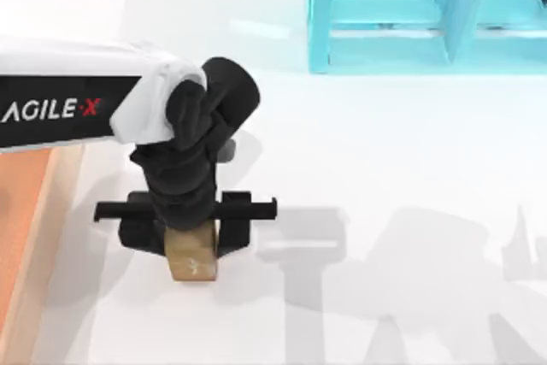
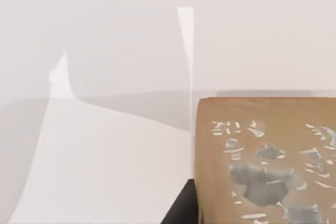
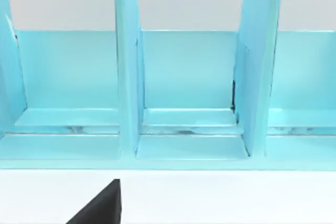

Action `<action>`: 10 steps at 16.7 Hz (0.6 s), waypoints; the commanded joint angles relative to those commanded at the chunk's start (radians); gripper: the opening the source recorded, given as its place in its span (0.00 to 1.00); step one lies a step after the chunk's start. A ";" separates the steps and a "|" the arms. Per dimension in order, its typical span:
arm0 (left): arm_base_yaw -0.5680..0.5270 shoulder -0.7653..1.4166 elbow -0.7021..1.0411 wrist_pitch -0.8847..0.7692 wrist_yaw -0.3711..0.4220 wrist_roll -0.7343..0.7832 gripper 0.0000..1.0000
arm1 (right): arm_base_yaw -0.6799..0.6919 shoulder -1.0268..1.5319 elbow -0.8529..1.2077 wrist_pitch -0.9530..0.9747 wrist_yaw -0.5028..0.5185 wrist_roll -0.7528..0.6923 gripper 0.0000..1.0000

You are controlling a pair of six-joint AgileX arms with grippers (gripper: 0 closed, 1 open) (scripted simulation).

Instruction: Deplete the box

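Wood shows in two forms: the box [image 1: 38, 237], a large shallow bin with thick light-tan walls and a smooth orange-brown inside, lies at the nine o'clock edge of the white worktop [image 1: 410, 151], and a small golden-brown cube [image 1: 191, 256] sits toward six o'clock, well clear of the bin's wall. The left gripper [image 1: 190, 241], matt black on a white arm lettered AgileX, reaches in from nine o'clock and is clenched on that cube, its two fingers pressed against opposite faces. In the left wrist view the cube's flat face [image 2: 265, 161] carries worn grey-white flecks and has crisp straight edges. A glossy cyan shelf unit [image 1: 427, 14] with upright dividers stands at one o'clock on the worktop; the right wrist view looks into its compartments [image 3: 189, 77], with thin smooth panels and low front lips. Bare worktop spreads from the cube toward three o'clock, crossed by soft grey shadows.
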State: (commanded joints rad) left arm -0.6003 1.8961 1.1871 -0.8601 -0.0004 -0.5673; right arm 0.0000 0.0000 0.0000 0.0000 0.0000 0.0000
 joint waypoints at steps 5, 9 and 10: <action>0.000 0.000 0.000 0.000 0.000 0.000 0.98 | 0.000 0.000 0.000 0.000 0.000 0.000 1.00; 0.000 0.000 0.000 0.000 0.000 0.000 1.00 | 0.000 0.000 0.000 0.000 0.000 0.000 1.00; 0.000 0.000 0.000 0.000 0.000 0.000 1.00 | 0.000 0.000 0.000 0.000 0.000 0.000 1.00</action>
State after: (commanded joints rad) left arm -0.6003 1.8961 1.1871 -0.8601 -0.0004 -0.5673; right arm 0.0000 0.0000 0.0000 0.0000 0.0000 0.0000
